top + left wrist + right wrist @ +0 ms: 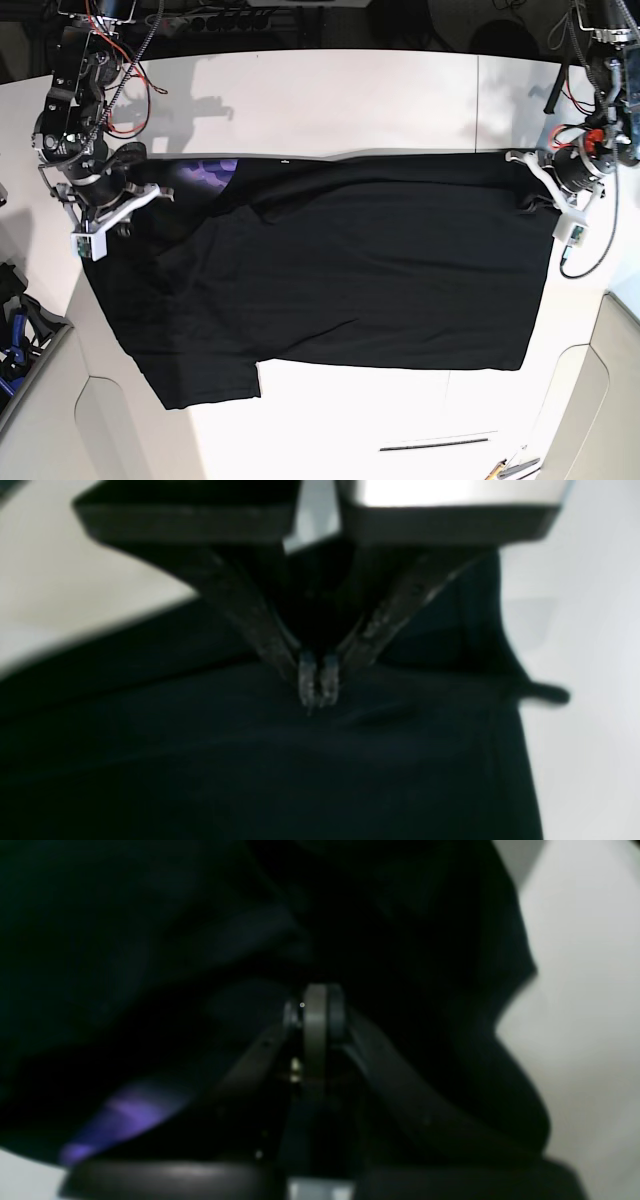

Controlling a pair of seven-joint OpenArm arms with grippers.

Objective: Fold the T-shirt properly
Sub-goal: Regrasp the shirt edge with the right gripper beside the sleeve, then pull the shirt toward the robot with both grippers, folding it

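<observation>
The black T-shirt (380,270) lies spread sideways on the white table (350,90), plain side up. A sleeve points toward the front left, and a corner of the purple print (212,175) shows at the back left. In the base view my left gripper (528,195) is at the shirt's right edge. In the left wrist view its fingertips (317,685) are pressed together and pinch the dark cloth (250,760). My right gripper (160,190) is at the back left corner. Its tips (317,1007) are closed with black cloth (125,940) all round them, and the purple patch (125,1112) shows below.
Red and black cables (130,90) hang by the left-side arm. Blue-handled tools (15,340) lie off the table's left edge. A small tool (510,468) sits at the front right. The table's front edge curves in at both corners.
</observation>
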